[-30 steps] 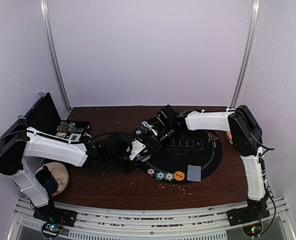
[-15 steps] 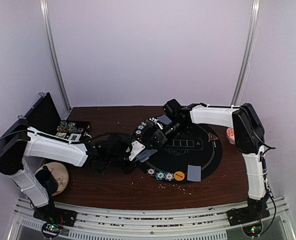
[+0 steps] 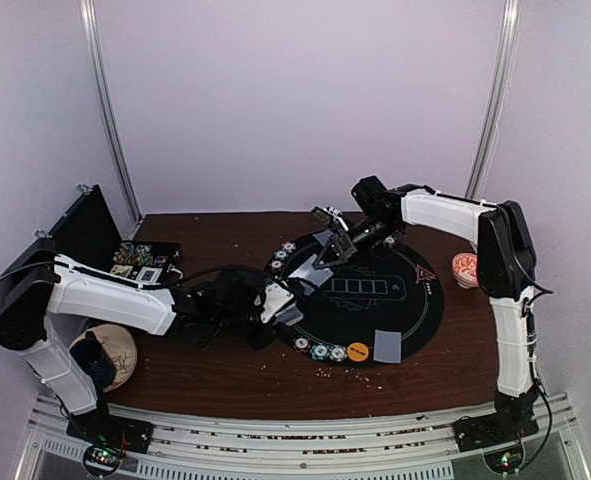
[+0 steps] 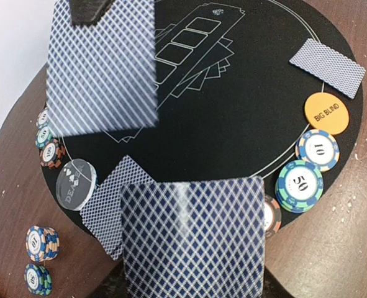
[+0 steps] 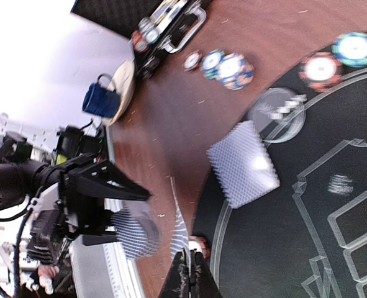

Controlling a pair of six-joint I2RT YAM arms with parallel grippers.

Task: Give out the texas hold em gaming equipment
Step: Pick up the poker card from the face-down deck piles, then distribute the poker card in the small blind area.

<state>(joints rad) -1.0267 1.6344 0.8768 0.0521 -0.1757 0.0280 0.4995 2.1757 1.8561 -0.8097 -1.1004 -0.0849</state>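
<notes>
The right gripper was pinched shut on one card, which tilted in the air above the far-left part of the mat. Below it and to its left, the left gripper was clamped on the deck at the mat's rim. Under the left gripper a second card lay half off that rim, beside a clear disc. Chips and an orange disc lined the near rim, well apart from the held card.
</notes>
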